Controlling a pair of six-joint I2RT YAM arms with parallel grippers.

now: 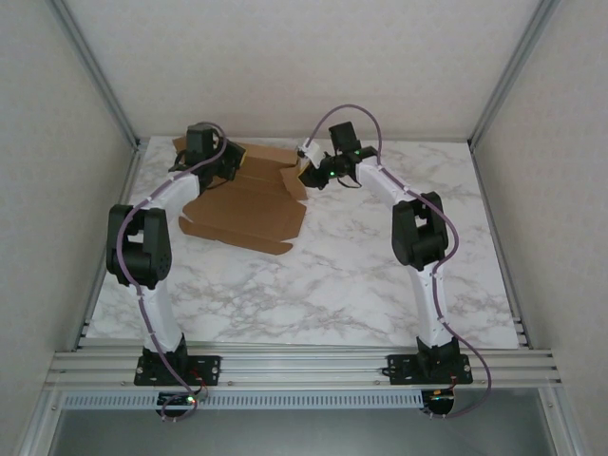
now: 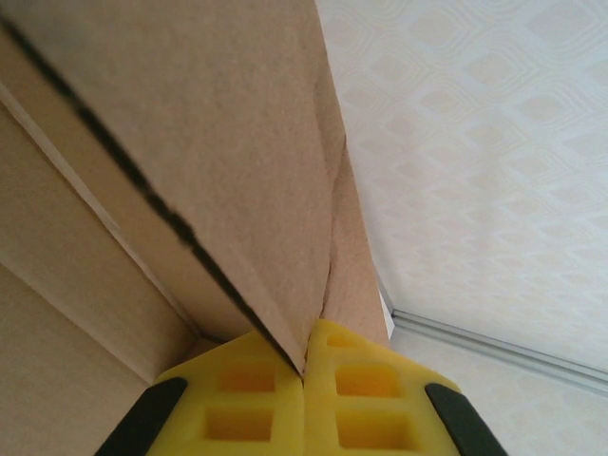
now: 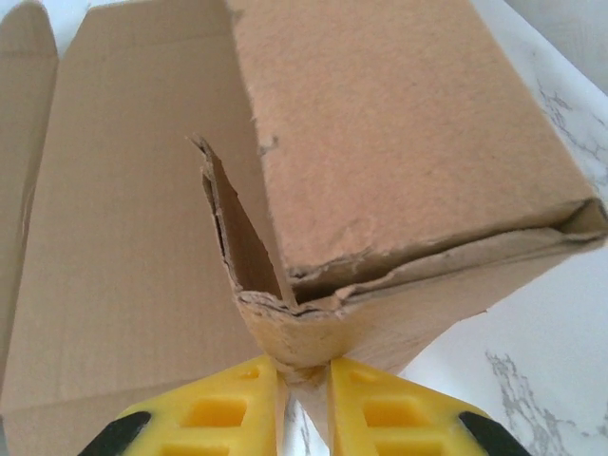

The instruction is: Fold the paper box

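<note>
From above, holding the paper box (image 1: 245,214) at the far left of the table (image 1: 361,275), left tool (image 1: 211,157) at its far-left end, right tool (image 1: 318,171) at its right end, near panel lying flat. From the left wrist, clenched on the thin edge of a raised flap; from the right wrist, pinching a crumpled, frayed corner between yellow pads (image 3: 366,408). Likely to tear or crush that weakened corner if pulled sideways or twisted, and to lose the slim flap if tugged.
</note>
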